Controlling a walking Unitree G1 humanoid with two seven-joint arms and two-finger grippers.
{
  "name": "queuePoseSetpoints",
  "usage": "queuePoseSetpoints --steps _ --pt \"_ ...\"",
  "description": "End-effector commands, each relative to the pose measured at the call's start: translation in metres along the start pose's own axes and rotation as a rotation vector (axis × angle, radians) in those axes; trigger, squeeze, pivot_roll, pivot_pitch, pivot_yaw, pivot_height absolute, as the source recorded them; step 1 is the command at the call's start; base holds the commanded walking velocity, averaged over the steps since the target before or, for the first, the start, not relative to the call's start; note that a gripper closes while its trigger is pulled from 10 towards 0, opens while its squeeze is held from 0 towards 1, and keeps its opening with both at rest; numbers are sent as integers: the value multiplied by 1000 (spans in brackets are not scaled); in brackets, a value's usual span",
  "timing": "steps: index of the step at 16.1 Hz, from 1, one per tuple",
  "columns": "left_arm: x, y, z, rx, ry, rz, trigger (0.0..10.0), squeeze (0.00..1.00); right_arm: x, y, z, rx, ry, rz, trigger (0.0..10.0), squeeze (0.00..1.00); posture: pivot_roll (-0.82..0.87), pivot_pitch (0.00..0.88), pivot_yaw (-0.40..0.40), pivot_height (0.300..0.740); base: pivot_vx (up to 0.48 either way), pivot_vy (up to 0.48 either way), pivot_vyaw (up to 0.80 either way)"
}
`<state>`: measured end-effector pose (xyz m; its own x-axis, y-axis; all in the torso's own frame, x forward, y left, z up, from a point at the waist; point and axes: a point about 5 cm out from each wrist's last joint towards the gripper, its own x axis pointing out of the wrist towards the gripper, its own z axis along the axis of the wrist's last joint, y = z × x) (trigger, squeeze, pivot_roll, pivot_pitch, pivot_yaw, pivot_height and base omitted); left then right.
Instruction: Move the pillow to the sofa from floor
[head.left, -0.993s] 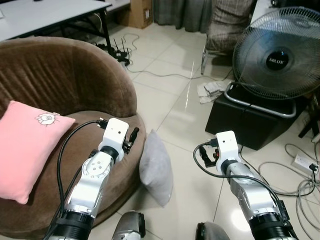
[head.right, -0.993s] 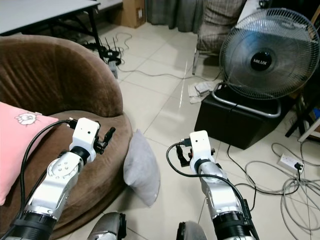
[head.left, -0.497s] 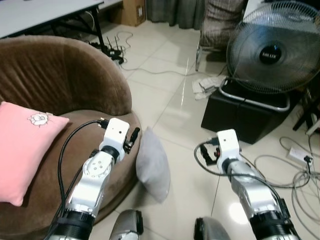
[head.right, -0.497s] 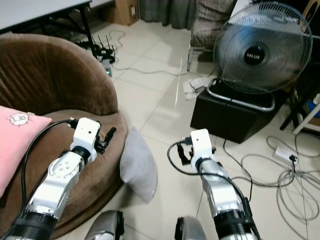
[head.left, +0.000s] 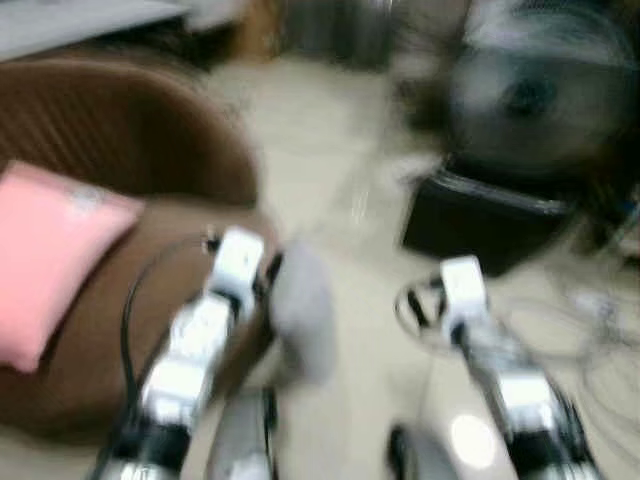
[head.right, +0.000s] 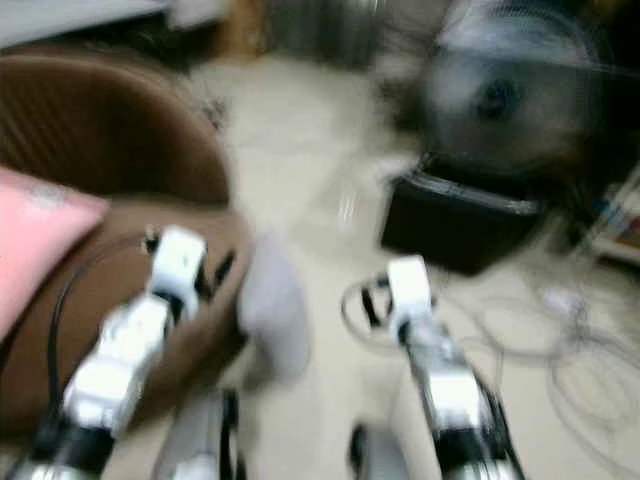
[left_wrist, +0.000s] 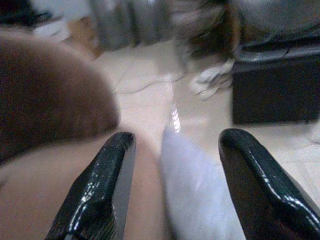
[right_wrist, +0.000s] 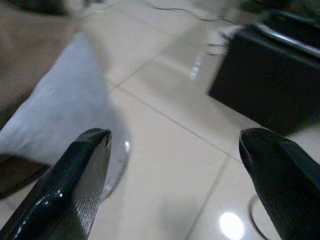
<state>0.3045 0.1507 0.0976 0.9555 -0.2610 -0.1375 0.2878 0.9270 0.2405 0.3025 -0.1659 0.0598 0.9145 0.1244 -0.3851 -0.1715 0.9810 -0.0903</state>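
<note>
The head views are blurred by motion. A grey pillow (head.left: 303, 310) stands on its edge on the tiled floor, leaning against the front of the brown round sofa (head.left: 110, 130). A pink pillow (head.left: 45, 255) lies on the sofa seat. My left gripper (left_wrist: 175, 185) is open, held over the sofa's rim beside the grey pillow (left_wrist: 200, 195), which shows between its fingers. My right gripper (right_wrist: 180, 185) is open too, over bare tiles to the right of the grey pillow (right_wrist: 65, 105), not touching it.
A black box (head.left: 480, 225) with a large standing fan (head.left: 530, 100) on it sits at the right. Cables (head.left: 600, 330) trail over the floor at the far right. My own feet (head.left: 250, 445) show at the bottom edge.
The whole picture has shifted and blurred, so the camera is moving. Both arms keep about the same pose, and the grey pillow still leans on the sofa.
</note>
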Motion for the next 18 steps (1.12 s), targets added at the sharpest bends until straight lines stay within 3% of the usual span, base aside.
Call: queuePoseSetpoints --steps 1,11,15,18 --pt "-1 0 -6 4 28 -1 10000 0 -1 3 -4 11 13 5 10000 0 33 0 3 567 0 0 0" --pt "-1 2 -5 17 16 10 10000 0 -2 3 -6 24 15 4 10000 0 36 0 -1 567 0 0 0" --pt "-2 2 -5 21 9 11 10000 0 -1 3 -6 24 15 4 10000 0 40 0 -5 567 292 0 -605" --pt "-2 3 -5 24 8 17 10000 0 -1 5 -7 28 17 14 10000 0 40 0 -5 567 317 0 0"
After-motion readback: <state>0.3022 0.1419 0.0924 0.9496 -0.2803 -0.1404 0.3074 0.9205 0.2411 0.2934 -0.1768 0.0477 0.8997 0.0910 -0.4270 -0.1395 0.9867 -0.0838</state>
